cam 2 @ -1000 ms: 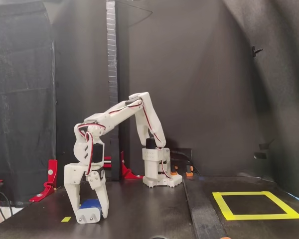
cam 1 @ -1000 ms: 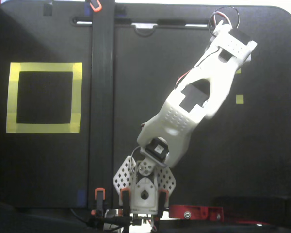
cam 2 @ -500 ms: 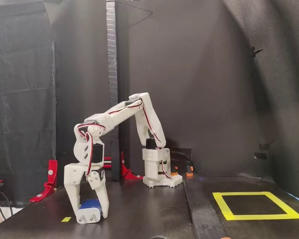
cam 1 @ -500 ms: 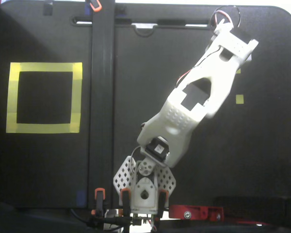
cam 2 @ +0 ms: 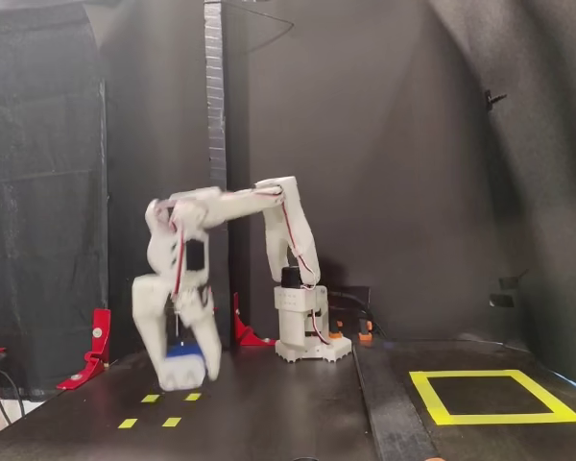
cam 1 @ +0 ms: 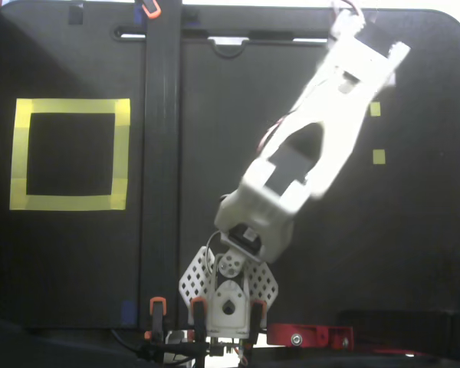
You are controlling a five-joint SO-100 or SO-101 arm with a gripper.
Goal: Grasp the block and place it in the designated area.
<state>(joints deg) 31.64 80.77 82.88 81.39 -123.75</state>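
Note:
In a fixed view from the side, my gripper (cam 2: 184, 377) points down at the left, close to the table. The dark blue block (cam 2: 182, 351) sits between its white fingers (cam 2: 211, 357). The jaws look closed on it, though the picture is blurred. The block hangs just behind the small yellow tape squares (cam 2: 172, 422). The designated area, a large yellow tape frame (cam 2: 432, 396), lies far to the right. In a fixed view from above, the frame (cam 1: 121, 153) is at the left and the white arm (cam 1: 322, 138) reaches to the upper right, hiding gripper and block.
The arm's base (cam 2: 302, 341) stands at the back middle, with red clamps (cam 2: 98, 336) near it. A dark raised strip (cam 1: 162, 153) runs across the table between the arm's side and the frame. Two small tape squares (cam 1: 379, 156) show beside the arm.

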